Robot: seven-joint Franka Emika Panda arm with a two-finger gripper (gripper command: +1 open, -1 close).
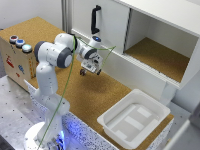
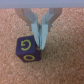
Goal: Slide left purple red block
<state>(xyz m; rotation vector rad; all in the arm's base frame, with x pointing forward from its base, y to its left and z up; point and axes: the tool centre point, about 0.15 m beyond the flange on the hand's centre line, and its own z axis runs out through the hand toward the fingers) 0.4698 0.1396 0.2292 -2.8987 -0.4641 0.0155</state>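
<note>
A: Purple red block [image 2: 27, 49] is seen on the cork counter [image 2: 65, 60], near its rear edge by the cabinet.
B: Tool [image 2: 40, 45] is pressed together, touching the block's side. Contact made; a steady leftward push is needed.

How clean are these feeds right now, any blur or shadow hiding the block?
Exterior view: soft overall, the gripper is blurred and the block cannot be made out. Wrist view: slightly blurred too, yet the purple red block with yellow markings reads clearly, with a faint shadow below it.
</note>
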